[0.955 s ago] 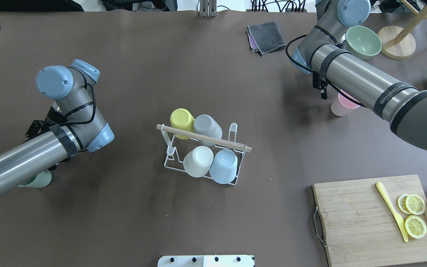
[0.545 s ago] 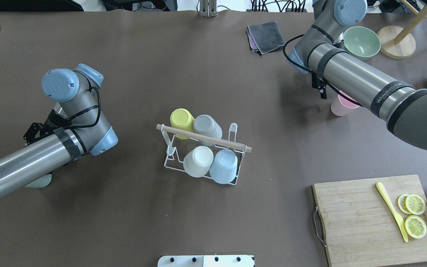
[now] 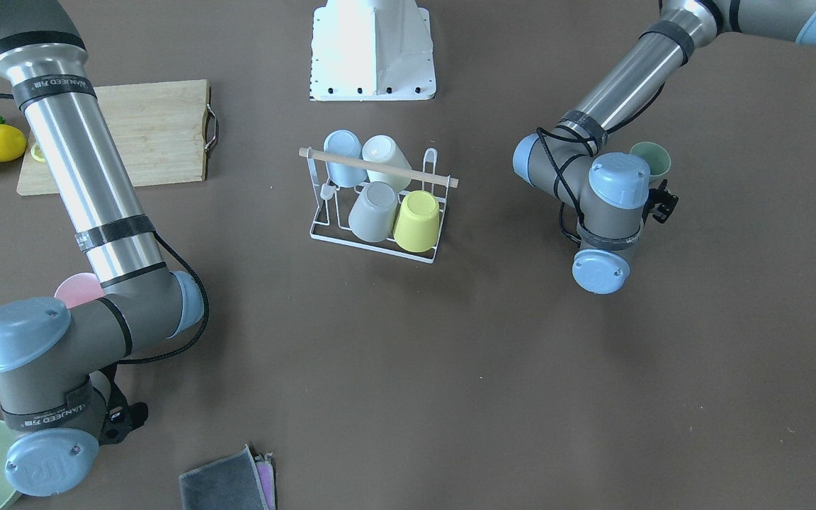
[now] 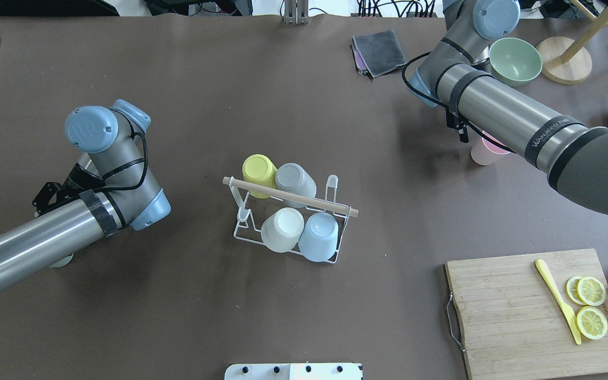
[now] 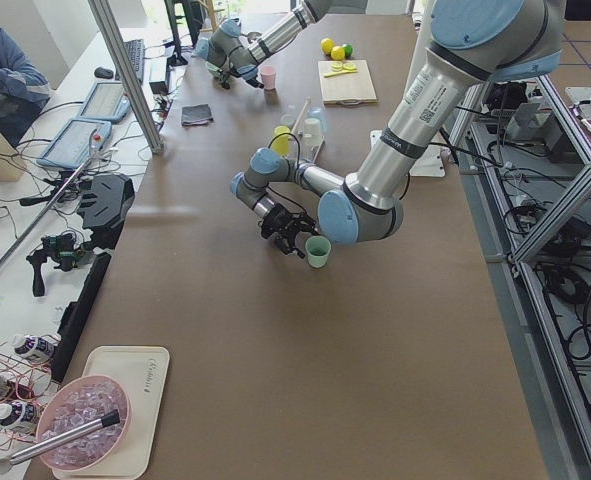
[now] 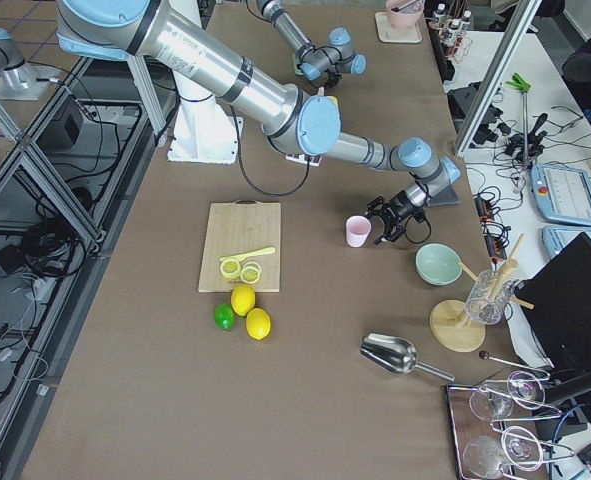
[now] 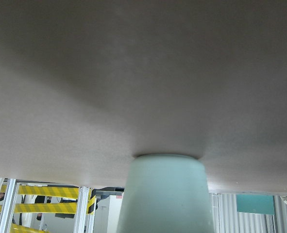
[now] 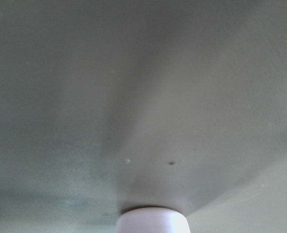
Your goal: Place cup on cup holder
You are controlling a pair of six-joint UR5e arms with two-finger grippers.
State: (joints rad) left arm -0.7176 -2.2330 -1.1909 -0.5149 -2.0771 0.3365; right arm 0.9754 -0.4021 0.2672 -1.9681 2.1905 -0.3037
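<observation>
- Left gripper sits low over the table, just beside the green cup. Its jaws are spread, but we can't tell whether it touches the cup. Its wrist camera only shows the cup dead ahead, no fingers.
- Same deal with the right gripper: it's down by the pink cup, and its jaws are spread too.
- Cup holder stands mid-table, well apart from both arms. Four cups sit upside down on it: yellow cup, grey cup, white cup and blue cup. We'd call that four of six done.
- Left to do, by our guess: green and pink, both standing mouth-up on the table. Each needs grabbing, flipping and dropping onto a free prong.
- Free prongs look to be one at each end of the rack. The wooden rod runs right across the top and the neighbouring cups crowd in, so that's the tight bit, we reckon.
- Around: cutting board with lemon slices and a yellow knife, green bowl beyond the pink cup, grey cloth at the far edge. None of it sits between the cups and the rack.
</observation>
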